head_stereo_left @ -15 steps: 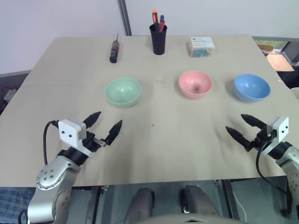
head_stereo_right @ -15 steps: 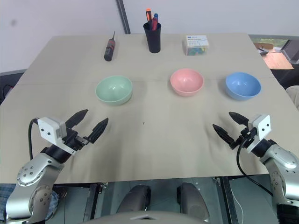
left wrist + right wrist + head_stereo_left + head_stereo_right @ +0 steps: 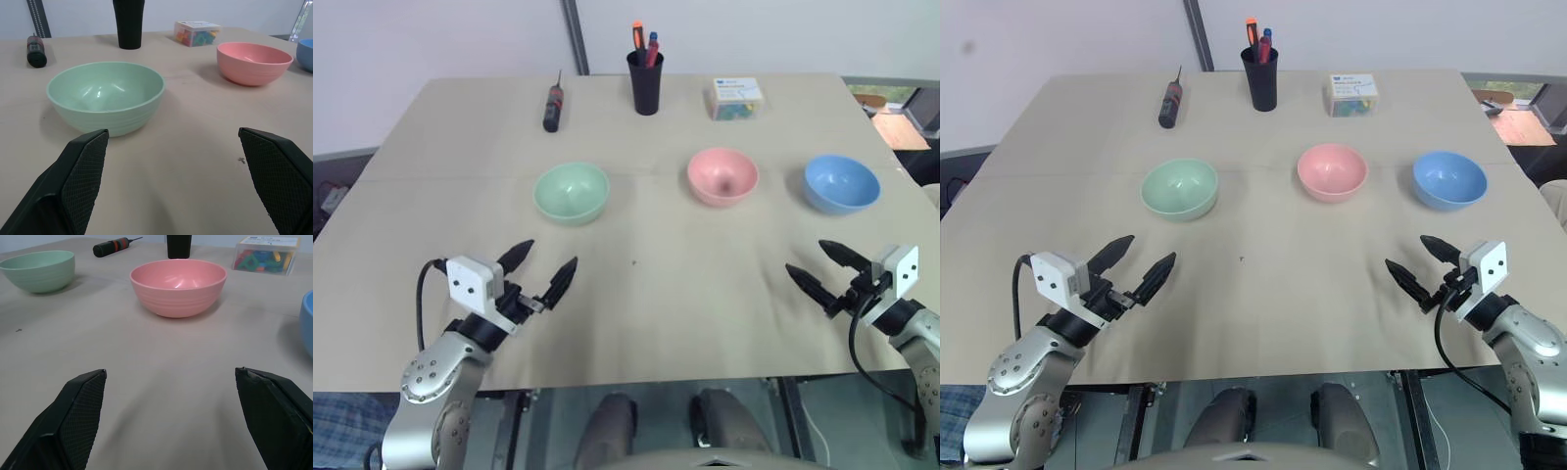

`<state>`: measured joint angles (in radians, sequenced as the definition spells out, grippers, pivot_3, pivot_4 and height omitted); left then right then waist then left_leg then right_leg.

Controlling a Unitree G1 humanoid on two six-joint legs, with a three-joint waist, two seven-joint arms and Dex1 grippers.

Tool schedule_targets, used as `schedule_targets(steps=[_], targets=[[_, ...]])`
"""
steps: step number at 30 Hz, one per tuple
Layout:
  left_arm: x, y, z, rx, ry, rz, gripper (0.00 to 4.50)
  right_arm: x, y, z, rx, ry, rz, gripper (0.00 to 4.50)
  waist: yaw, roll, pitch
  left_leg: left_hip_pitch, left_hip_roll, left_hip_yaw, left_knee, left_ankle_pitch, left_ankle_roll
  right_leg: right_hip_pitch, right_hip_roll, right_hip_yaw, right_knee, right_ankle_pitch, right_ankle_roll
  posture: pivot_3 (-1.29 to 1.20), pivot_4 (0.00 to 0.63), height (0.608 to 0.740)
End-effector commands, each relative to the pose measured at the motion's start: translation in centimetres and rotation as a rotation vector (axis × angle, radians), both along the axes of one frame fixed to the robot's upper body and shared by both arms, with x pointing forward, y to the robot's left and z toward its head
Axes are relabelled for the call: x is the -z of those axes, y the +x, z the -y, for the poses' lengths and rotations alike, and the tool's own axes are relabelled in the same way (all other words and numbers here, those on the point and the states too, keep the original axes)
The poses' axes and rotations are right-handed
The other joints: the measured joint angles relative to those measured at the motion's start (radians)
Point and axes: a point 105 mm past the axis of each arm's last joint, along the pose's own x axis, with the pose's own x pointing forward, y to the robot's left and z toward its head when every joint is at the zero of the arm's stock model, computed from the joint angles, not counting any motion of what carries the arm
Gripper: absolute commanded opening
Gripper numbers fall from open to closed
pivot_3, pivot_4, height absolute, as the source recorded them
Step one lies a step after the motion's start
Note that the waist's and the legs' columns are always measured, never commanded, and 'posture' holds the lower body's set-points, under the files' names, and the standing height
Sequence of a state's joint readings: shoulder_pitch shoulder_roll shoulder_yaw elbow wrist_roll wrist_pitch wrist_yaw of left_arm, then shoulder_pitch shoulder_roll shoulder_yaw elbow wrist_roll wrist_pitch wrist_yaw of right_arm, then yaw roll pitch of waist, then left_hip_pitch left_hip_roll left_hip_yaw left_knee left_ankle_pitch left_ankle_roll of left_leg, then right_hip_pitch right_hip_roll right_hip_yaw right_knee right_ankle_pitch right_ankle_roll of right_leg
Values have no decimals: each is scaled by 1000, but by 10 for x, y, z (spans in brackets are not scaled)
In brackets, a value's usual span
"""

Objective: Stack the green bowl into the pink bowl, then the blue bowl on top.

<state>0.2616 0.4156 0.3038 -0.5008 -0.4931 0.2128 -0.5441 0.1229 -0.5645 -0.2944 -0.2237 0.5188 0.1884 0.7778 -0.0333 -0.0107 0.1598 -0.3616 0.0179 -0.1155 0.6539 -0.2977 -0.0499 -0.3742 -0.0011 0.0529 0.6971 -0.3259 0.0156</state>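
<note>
**Three bowls in a row, both arms ready, nothing stacked yet**

The broad beige tabletop (image 3: 636, 313) carries everything. Across its middle stand three small round plastic bowls, well apart from one another: the pale mint-green bowl (image 3: 572, 192) on the left, the salmon-pink bowl (image 3: 722, 175) in the centre, and the sky-blue bowl (image 3: 841, 183) on the right. All sit upright and empty.

Near the front edge, the left end effector (image 3: 539, 267) hovers just short of the green bowl with its two black fingers spread wide and holding nothing. The right end effector (image 3: 823, 269) sits in front of the blue bowl, likewise wide open and empty.

The step in hand appears to be reaching for the pink bowl. To do it well, the right end effector should straddle the near rim, one finger inside and one outside, and pinch the wall firmly before lifting, since the smooth plastic may slip. Lift clear before carrying it.

At the far edge stand a black pen cup (image 3: 645, 80), a clear box of coloured bits (image 3: 735, 99), and a dark screwdriver (image 3: 551, 106).
</note>
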Motion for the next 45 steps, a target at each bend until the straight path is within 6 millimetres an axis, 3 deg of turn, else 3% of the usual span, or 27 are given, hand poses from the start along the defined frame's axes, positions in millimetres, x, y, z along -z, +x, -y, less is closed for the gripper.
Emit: schedule_targets(steps=[1, 10, 16, 23, 28, 37, 43, 45], targets=[[-15, -5, 7, 18, 16, 73, 4500, -16, 1, -3, -11, -1, 60, 4434, 0, 0, 0, 0, 0, 0, 0, 0, 0, 0, 0, 0, 0, 0, 0, 0, 150, 740], [-14, -8, 9, 16, 3, 77, 4500, -17, 4, -8, -31, -5, 68, 4434, 0, 0, 0, 0, 0, 0, 0, 0, 0, 0, 0, 0, 0, 0, 0, 0, 150, 740], [-26, -8, 13, 34, -53, 136, 4500, -11, 16, -21, -97, -301, 118, 4434, -2, 0, 0, 1, 0, 1, 0, 0, 0, 0, 0, 0, 0, 0, 0, 0, 150, 740], [-35, -14, 28, 142, -105, 185, 4500, -32, 47, -44, -143, -326, 168, 4434, -6, 0, 0, 0, 0, 1, 1, 1, -1, 0, 0, 0, 0, 0, 0, 0, 150, 740], [-36, -18, 37, 220, -99, 185, 4500, -57, 82, -85, -265, -452, 219, 4434, -9, 1, 1, 1, 0, 2, 1, 1, -2, -1, 0, -1, 1, 0, 0, 0, 150, 740], [-31, -22, 47, 274, -92, 168, 4500, -63, 131, -137, -378, -669, 213, 4434, -8, 0, 1, -3, 0, 1, 1, 2, -3, -3, -1, -3, -1, 0, 0, 0, 150, 740], [-30, -26, 52, 264, -97, 170, 4500, -40, 158, -138, -332, -752, 16, 4434, -7, 0, 1, -3, 2, 1, 0, 2, -3, -3, -2, -3, -1, 0, 0, 0, 150, 740], [-29, -27, 53, 258, -98, 169, 4500, -42, 162, -140, -327, -753, 33, 3921, -6, 1, 1, -3, 2, 1, 1, 2, -3, -3, -2, -3, -1, 0, 0, 0, 150, 740]])
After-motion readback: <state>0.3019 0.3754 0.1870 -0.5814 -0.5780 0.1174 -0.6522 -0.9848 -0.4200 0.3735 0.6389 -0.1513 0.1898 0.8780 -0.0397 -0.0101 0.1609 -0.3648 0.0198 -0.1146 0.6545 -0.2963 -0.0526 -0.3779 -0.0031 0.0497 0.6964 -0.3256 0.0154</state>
